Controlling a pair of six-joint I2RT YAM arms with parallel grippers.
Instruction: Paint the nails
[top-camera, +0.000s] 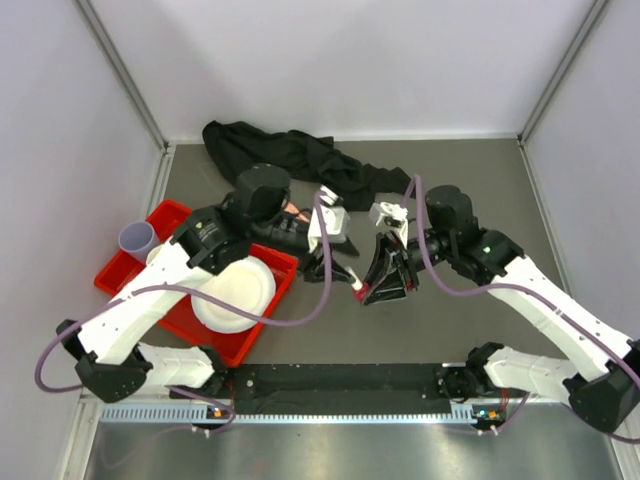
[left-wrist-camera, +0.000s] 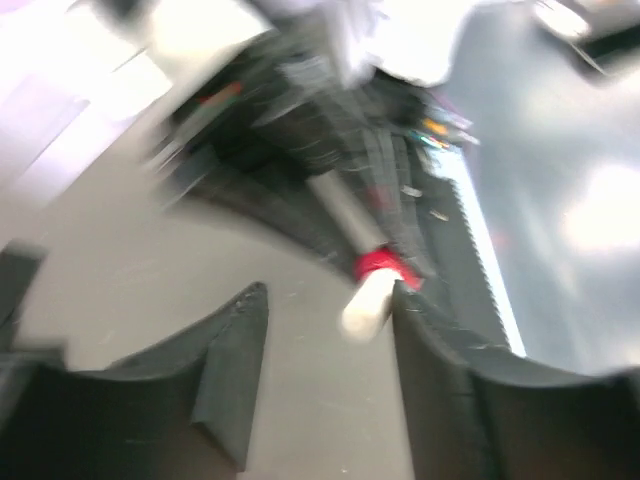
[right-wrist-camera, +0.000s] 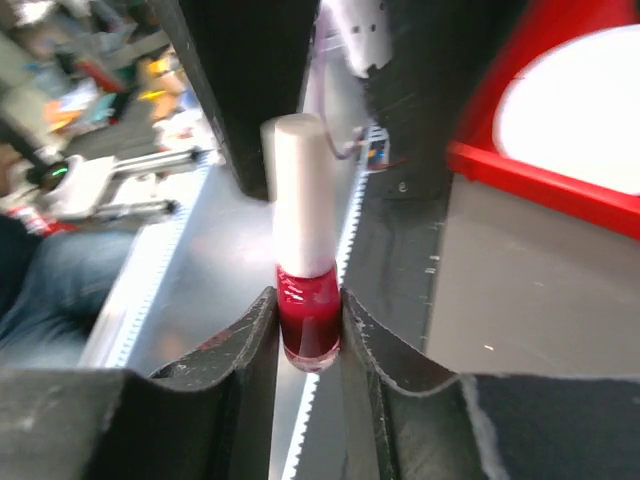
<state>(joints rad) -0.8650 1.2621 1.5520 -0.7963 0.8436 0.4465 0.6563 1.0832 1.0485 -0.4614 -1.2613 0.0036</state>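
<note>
In the top external view, the right gripper (top-camera: 372, 288) is gripping the polish bottle (top-camera: 358, 290) at its fingertips. The left gripper (top-camera: 333, 270) is pointing in from close alongside, leaving only a narrow gap between the two tools. Behind the left gripper's wrist, the mannequin hand (top-camera: 293, 210) is showing as a pale sliver beside the black cloth (top-camera: 300, 155); the nails are too small to make out. The red tray (top-camera: 170, 215) is lying out past the left arm's elbow, and grey table (top-camera: 480, 190) is spreading wide behind the right gripper.

The left wrist view is blurring badly. Its fingers (left-wrist-camera: 235, 350) are standing apart, and the white cap (left-wrist-camera: 366, 303) is sitting between them, close against the right-hand finger's inner edge; contact cannot be told.

In the right wrist view, the fingers (right-wrist-camera: 255, 345) are clamping the bottle's red glass from both sides, with the cap rising past the tips. The tray's rim, carrying a white plate (right-wrist-camera: 580, 110), is lying ahead to the right.
</note>
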